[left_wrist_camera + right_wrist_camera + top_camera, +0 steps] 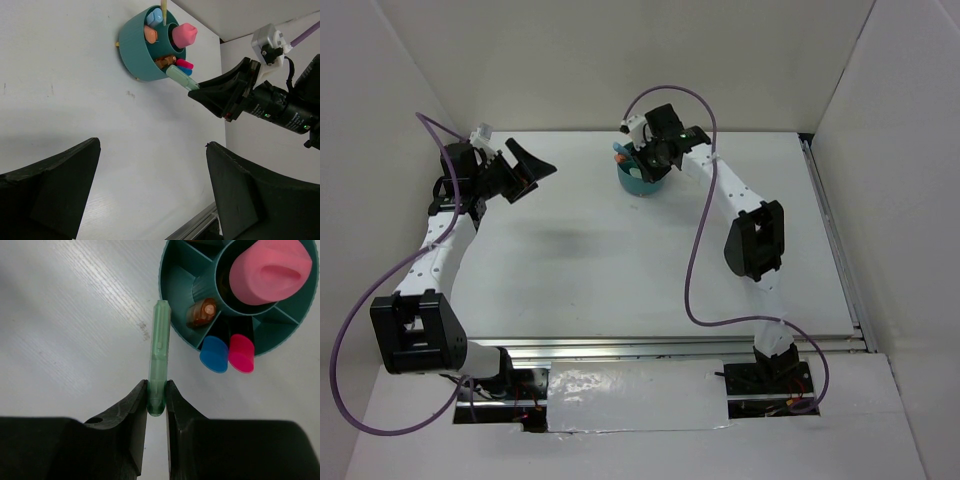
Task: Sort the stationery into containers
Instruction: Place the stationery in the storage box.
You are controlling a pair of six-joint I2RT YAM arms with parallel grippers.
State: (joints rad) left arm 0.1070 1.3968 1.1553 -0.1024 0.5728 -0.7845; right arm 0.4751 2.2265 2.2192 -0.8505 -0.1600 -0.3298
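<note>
— Overhead camera, fixed high at the near edge, looks down on the whole tabletop [620, 265].
— Left wrist views from afar, right wrist close above; all share the teal cup [636, 185].

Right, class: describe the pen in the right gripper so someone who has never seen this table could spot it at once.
Find the round teal cup on the white table. Beside its rim, the right gripper pinches one pen by its end. It is the only see-through mint green one; the blue cap and pink cap nearby stand inside the cup.

Mint green pen [158, 357], teal organizer cup [176, 282]
</note>
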